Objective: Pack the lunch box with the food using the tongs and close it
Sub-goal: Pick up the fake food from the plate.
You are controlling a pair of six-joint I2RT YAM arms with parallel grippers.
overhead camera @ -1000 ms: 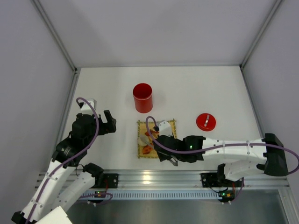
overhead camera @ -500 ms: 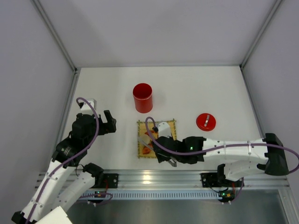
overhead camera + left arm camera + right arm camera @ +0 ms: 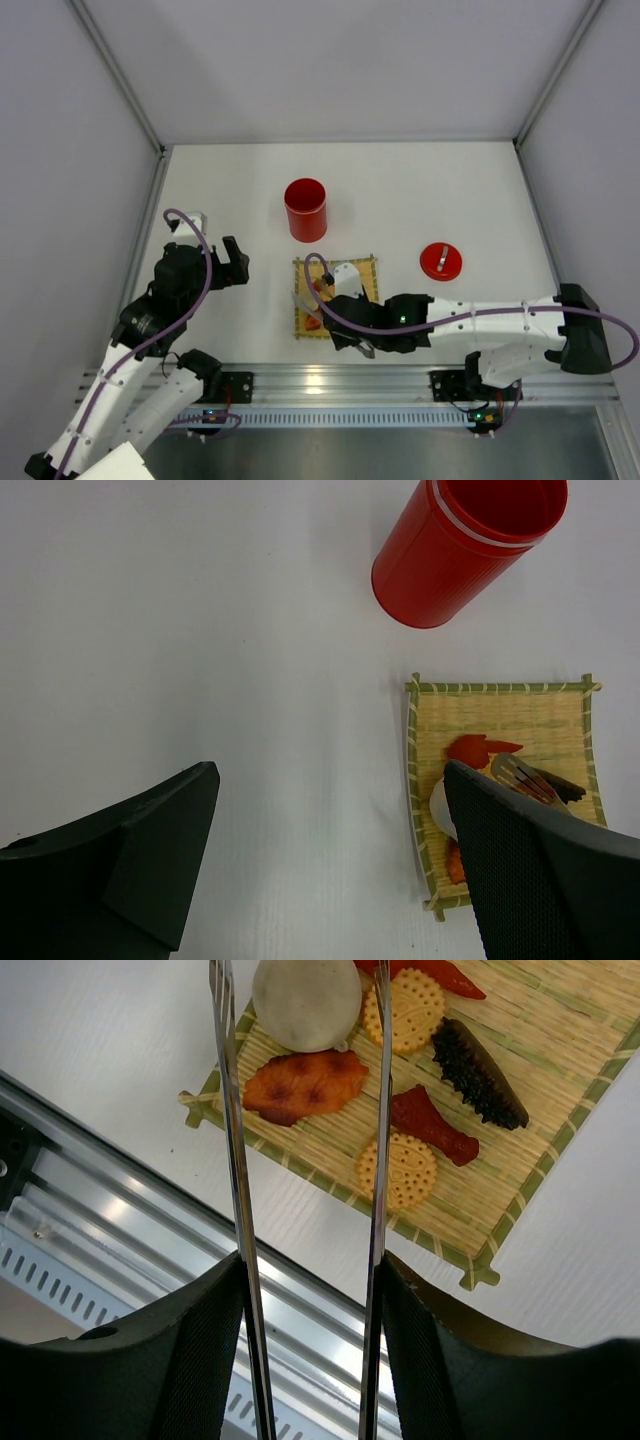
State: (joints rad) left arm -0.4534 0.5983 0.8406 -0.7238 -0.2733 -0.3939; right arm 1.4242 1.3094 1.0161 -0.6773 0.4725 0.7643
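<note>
left gripper (image 3: 232, 262): jaws spread wide, holding nothing, over the table left of the mat
lunch box (image 3: 306, 209): upright, lidless, just behind the bamboo mat (image 3: 366, 271)
food (image 3: 397, 1170): pieces lie on the mat; white round (image 3: 306, 1000) sits between the tong arms
right gripper (image 3: 310, 1265): clamped on tongs (image 3: 236, 1160), arms partly apart
lid (image 3: 441, 261): on the table right of the mat, handle up

From above, the right arm (image 3: 470, 322) hides much of the mat (image 3: 366, 266) and most of the food (image 3: 313, 323). From the right wrist, the tongs (image 3: 233, 1140) run off the top edge, tips unseen, and the white round (image 3: 305, 1000) is cut off there too. From the left wrist, a finger (image 3: 540, 870) of the left gripper (image 3: 328, 775) covers a mat corner, and the lunch box (image 3: 450, 550) rim is cut off.
</note>
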